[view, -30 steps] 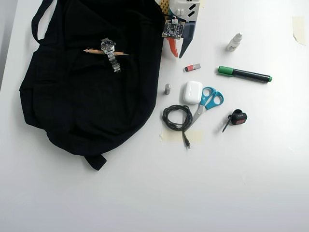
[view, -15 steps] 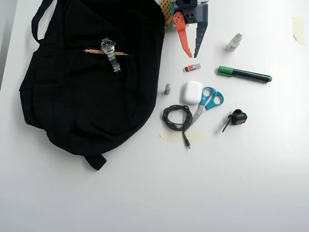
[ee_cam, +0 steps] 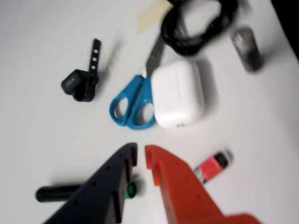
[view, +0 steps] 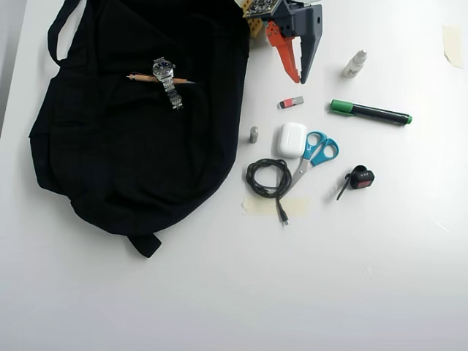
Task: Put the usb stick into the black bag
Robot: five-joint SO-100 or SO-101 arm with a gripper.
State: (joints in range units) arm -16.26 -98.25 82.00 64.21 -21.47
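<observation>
Gripper [view: 298,79] jaws slightly parted, empty. usb stick [view: 291,102] on the table just below the tips, overhead view; black bag [view: 131,146] shows in both views. Wrist view: stick [ee_cam: 212,165] right of orange finger [ee_cam: 175,184].

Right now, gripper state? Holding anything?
Gripper: nearly closed, holding nothing; in the overhead view it is above the table short of the usb stick, which lies untouched.

The two-finger gripper [view: 299,74], one orange plastic finger [ee_cam: 180,186] and one dark one, is being held nearly closed, nothing gripped.
</observation>
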